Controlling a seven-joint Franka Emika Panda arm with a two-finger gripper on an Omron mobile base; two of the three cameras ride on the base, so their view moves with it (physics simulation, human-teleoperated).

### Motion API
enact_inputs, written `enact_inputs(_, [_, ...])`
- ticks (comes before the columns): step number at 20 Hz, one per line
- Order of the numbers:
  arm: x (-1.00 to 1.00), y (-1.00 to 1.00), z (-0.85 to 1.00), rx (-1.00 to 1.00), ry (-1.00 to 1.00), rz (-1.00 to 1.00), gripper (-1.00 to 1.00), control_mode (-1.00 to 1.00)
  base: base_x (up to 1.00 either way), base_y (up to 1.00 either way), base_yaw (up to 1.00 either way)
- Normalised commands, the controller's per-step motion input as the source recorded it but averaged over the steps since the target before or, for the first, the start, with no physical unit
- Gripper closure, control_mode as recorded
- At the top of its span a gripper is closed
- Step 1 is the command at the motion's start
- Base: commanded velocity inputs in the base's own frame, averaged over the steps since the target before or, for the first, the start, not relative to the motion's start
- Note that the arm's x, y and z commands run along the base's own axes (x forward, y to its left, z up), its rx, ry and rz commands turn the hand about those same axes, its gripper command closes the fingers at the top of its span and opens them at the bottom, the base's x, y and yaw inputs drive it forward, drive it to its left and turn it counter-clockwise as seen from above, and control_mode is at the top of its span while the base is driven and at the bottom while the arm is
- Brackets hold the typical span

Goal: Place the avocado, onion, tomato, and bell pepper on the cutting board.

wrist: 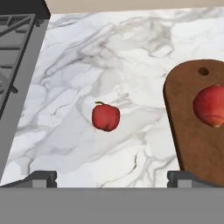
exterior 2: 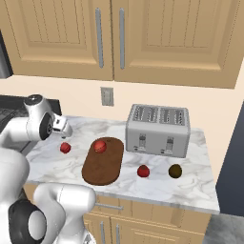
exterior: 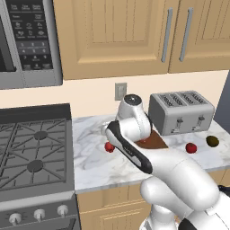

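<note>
Bench (exterior 2: 57, 167): white marble with grey veins, wood cabinets above and below.

Board (exterior 2: 104, 161): dark reddish-brown, long with rounded ends, flat on the bench left of the toaster; a hole near its far end shows in the hand view (wrist: 197, 127).

Onion (exterior 2: 100, 146): red and round, lying on the far half of the board (its edge also shows in the hand view (wrist: 211, 106)).

Pepper (wrist: 105, 117): small, red, short stem, on the bare marble to the left of the board and apart from it, between board and stove (exterior: 33, 152); also seen from the right base (exterior 2: 65, 147) and from the left base (exterior: 109, 147).

Tomato (exterior 2: 143, 171): red, on the bench to the right of the board, near its near end, off the wood.

Avocado (exterior 2: 175, 170): dark olive lump, on the bench in front of the toaster's right half, just right of the tomato, well apart from the board.

Toaster (exterior 2: 158, 129): silver, four slots, at the back of the bench.

Claw (wrist: 111, 178): released, jaws spread wide with nothing between them, held above the marble with the pepper ahead of it.
</note>
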Motion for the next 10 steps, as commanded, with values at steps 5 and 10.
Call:
enact_inputs(5, [0.24,0.00,-0.11,0.00,0.07,0.00,-1.00,-1.00,0.00,0.00,0.00])
enact_inputs(10, [0.16,0.01,-0.22,0.00,0.04,0.00,-1.00,-1.00,0.00,0.00,0.00])
